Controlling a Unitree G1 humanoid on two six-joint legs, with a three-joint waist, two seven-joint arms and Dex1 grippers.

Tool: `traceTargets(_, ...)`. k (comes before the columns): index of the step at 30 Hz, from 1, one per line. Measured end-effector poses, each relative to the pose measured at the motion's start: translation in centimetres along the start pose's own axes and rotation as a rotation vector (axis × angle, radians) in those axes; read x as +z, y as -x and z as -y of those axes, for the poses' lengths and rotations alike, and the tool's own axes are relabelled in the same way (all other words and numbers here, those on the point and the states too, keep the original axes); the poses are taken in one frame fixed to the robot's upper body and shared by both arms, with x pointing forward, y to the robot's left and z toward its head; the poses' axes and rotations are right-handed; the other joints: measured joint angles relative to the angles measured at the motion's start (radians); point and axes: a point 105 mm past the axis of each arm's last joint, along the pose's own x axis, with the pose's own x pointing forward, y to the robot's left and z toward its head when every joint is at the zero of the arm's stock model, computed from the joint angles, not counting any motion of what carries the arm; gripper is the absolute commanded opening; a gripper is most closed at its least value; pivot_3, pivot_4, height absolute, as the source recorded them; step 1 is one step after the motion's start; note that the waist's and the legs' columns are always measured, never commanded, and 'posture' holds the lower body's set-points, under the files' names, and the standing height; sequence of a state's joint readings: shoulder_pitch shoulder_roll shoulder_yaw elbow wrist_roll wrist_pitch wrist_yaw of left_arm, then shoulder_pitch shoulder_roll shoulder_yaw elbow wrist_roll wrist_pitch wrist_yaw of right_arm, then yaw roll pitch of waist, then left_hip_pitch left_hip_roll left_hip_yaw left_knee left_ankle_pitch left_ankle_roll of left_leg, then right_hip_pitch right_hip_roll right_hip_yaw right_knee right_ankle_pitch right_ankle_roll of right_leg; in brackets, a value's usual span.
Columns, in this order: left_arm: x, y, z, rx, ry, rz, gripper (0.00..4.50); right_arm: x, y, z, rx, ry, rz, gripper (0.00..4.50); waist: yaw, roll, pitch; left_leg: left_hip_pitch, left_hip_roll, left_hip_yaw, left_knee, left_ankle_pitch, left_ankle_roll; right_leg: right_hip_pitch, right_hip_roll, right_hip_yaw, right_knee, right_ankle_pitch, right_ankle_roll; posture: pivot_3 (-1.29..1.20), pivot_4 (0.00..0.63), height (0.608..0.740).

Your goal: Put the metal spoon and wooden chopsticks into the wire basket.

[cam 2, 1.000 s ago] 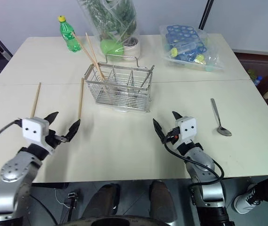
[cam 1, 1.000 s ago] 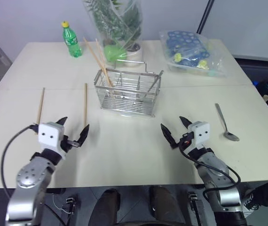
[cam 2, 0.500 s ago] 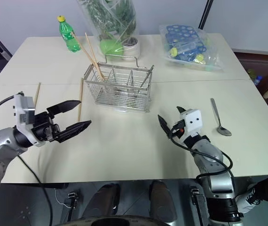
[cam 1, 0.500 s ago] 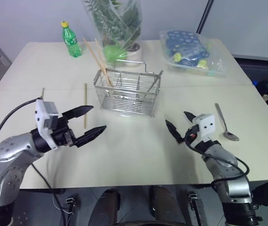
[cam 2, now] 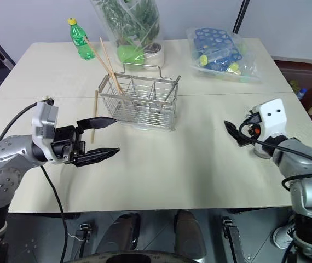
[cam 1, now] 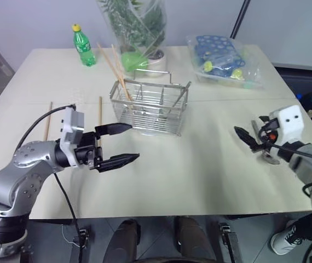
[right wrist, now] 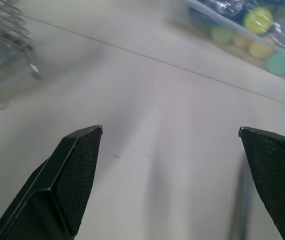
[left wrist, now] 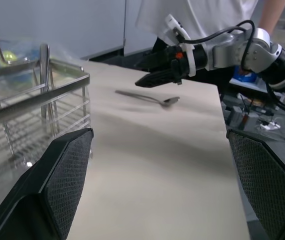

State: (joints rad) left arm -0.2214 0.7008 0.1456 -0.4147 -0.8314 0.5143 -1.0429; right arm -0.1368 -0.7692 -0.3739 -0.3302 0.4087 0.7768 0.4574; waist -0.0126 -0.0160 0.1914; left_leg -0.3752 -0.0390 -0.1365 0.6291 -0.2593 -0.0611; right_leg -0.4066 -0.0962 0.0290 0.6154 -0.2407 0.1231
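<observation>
Since a second ago, both our arms have swung: our left gripper (cam 1: 117, 143) now lies level across the lower left of the left eye view, pointing toward the frame's centre, and our right gripper (cam 1: 250, 138) has shifted out to the right edge, beside the metal spoon (cam 1: 269, 159), which is largely hidden behind it. Both pincers stand wide and hold nothing. At upper centre sits the wire basket (cam 1: 150, 107) with two wooden chopsticks (cam 1: 115, 66) already leaning in its left end. Two more chopsticks (cam 1: 99, 112) lie flat on the table (cam 1: 172, 175) at left, one behind our left arm.

From the right eye view we see the same layout, the spoon hidden by our right wrist.

Through the left wrist view, the basket fills the left side, and the spoon (left wrist: 147, 97) lies on the table just under our right gripper.

Our right wrist view gives table between spread fingers (right wrist: 75, 172), with the spoon's handle beside the right-hand one.

We judge the task partly done: two chopsticks are in, two chopsticks and the spoon remain.
</observation>
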Motion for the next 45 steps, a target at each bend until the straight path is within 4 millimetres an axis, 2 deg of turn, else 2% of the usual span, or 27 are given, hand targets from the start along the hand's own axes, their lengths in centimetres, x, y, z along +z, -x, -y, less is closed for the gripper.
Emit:
traceTargets(5, -0.8, -0.6, 0.1, -0.006, 0.017, 0.014, 4.48, -1.9, 0.2, 2.4, -0.046, -0.069, -0.109, 4.5, -0.004, 0.0, 0.0, 0.0, 0.0, 0.0, 0.0, 0.0, 0.0, 0.0, 0.0, 0.0, 0.0, 0.0, 0.0, 0.0, 0.15, 0.74)
traceTargets(10, -1.2, -0.7, 0.3, -0.003, 0.028, 0.019, 4.48, -2.5, -0.3, 4.8, -0.08, -0.148, -0.162, 4.5, -0.002, 0.001, 0.0, 0.0, 0.0, 0.001, 0.0, 0.0, 0.0, 0.0, 0.0, 0.001, 0.0, 0.0, 0.0, 0.0, 0.15, 0.74)
traceTargets(13, -1.3, -0.8, 0.5, -0.001, 0.029, 0.02, 4.48, -2.9, -0.6, 5.4, -0.072, -0.18, -0.193, 4.5, -0.003, 0.001, 0.0, 0.0, 0.0, 0.001, 0.0, 0.0, 0.001, 0.0, 0.0, 0.001, 0.0, 0.0, 0.001, 0.0, 0.15, 0.74)
traceTargets(17, -1.3, -0.9, 0.9, -0.006, 0.025, 0.022, 4.48, -3.9, -1.2, 5.3, -0.045, -0.199, -0.248, 4.5, -0.003, 0.001, 0.0, 0.0, 0.0, 0.001, 0.0, 0.0, 0.001, 0.0, 0.0, 0.001, 0.0, 0.0, 0.001, 0.0, 0.15, 0.74)
traceTargets(28, -1.3, -1.4, 0.8, -0.008, -0.006, 0.023, 4.48, -6.5, -2.4, 2.5, 0.026, -0.183, -0.338, 4.5, -0.001, 0.002, 0.0, 0.0, 0.0, 0.001, 0.001, 0.0, 0.001, 0.0, 0.0, 0.001, 0.0, 0.001, 0.003, 0.0, 0.15, 0.74)
traceTargets(34, -1.2, -2.4, 0.5, -0.013, -0.018, 0.037, 4.48, -6.5, -2.4, 2.2, 0.012, -0.165, -0.336, 4.5, -0.002, 0.001, 0.0, 0.0, 0.0, 0.001, 0.001, 0.0, 0.001, 0.0, 0.0, 0.001, 0.0, 0.002, 0.003, 0.0, 0.15, 0.74)
traceTargets(45, -1.1, -2.5, 0.1, 0.012, -0.022, 0.048, 4.48, -6.5, -2.7, 3.1, -0.028, -0.163, -0.338, 4.5, -0.002, 0.001, 0.0, 0.0, 0.0, 0.001, 0.001, 0.0, 0.001, 0.001, 0.0, 0.001, 0.0, 0.002, 0.003, 0.0, 0.15, 0.74)
